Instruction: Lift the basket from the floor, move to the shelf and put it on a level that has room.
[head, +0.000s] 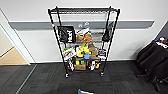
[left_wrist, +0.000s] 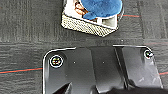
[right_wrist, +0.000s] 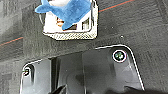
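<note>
Nothing is done yet, I judge: the basket (left_wrist: 90, 23) sits on the carpet floor (left_wrist: 30, 32) below my wrists, a blue plush shark (right_wrist: 67, 10) inside. The shelf (head: 83, 40) stands ahead, its top level (head: 83, 10) bare. Whether either claw is open, I cannot tell.

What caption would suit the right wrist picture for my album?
Woven basket holding a blue plush toy sits on dark carpet floor.
</note>
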